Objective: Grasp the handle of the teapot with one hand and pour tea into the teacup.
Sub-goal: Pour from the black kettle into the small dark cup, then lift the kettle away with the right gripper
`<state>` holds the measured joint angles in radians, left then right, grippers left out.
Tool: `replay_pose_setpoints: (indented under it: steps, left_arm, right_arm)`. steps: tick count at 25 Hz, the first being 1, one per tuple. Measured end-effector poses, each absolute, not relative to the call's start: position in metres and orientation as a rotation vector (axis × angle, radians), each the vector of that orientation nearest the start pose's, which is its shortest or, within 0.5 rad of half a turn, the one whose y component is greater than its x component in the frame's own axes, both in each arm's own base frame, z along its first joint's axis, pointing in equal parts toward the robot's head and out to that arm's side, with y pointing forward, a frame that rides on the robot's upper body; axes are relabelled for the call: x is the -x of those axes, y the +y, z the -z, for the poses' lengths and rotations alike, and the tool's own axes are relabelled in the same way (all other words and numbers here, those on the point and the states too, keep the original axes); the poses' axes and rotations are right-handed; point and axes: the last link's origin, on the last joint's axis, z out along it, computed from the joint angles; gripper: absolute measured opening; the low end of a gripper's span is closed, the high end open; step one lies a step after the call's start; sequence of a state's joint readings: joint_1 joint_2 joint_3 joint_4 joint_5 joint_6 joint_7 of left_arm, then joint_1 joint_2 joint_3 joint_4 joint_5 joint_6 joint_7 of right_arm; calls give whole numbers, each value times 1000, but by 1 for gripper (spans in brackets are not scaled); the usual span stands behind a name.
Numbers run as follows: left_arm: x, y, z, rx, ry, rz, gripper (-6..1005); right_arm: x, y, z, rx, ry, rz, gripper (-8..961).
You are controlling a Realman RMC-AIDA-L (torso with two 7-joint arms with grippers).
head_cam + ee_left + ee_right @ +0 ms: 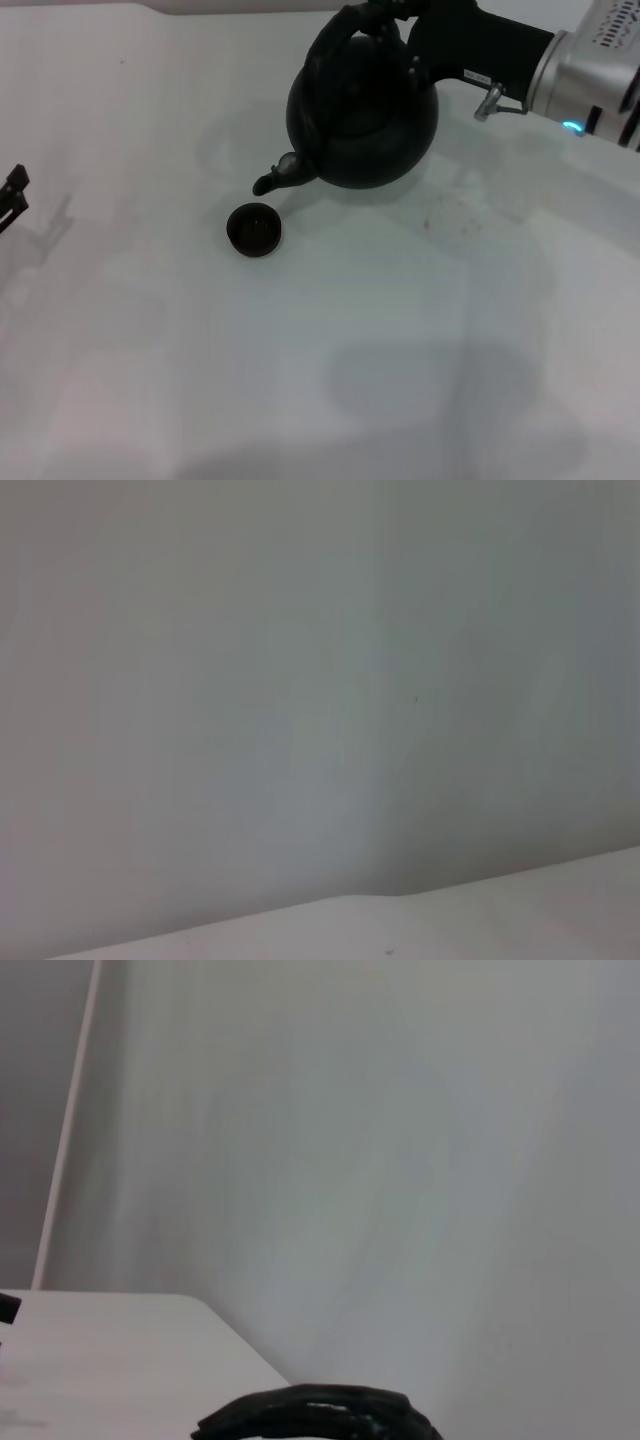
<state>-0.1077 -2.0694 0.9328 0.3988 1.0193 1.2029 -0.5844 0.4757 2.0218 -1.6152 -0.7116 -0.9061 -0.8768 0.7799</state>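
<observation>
Lab-like bare white table (400,350)

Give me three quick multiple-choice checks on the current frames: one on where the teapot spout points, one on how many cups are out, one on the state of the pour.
1. Where does the spout of the teapot point?
A. Away from the teacup, to the robot's right
B. Down toward the teacup
C. Straight up

2. How many cups are on the table?
A. One
B. Two
C. Three

3. What is the state of the teapot?
A. Lying on its side, untouched
B. Upright, with no gripper near it
C. Tilted, with the right gripper at the handle

Answers: 1 B, the spout tip hangs just beyond the cup's rim, angled down at it. 2 A, only one small dark cup shows. 3 C, the pot leans spout-down with the right arm at its hoop; the left gripper sits parked at the table's left edge.
</observation>
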Motion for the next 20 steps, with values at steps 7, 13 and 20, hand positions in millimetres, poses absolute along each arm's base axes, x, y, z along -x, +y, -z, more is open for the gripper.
replay_pose_setpoints:
  steps: [7, 13, 20]
  left_arm:
    - [390, 249, -22, 1857, -567, 575, 835]
    - [389, 253, -22, 1857, -564, 573, 835]
    - [387, 258, -22, 1858, -561, 569, 835]
  right_arm:
    - [-196, 384, 43, 2363, 2, -620, 160]
    - [-195, 385, 44, 2359, -29, -601, 145]
    - [-192, 385, 44, 2356, -73, -589, 144]
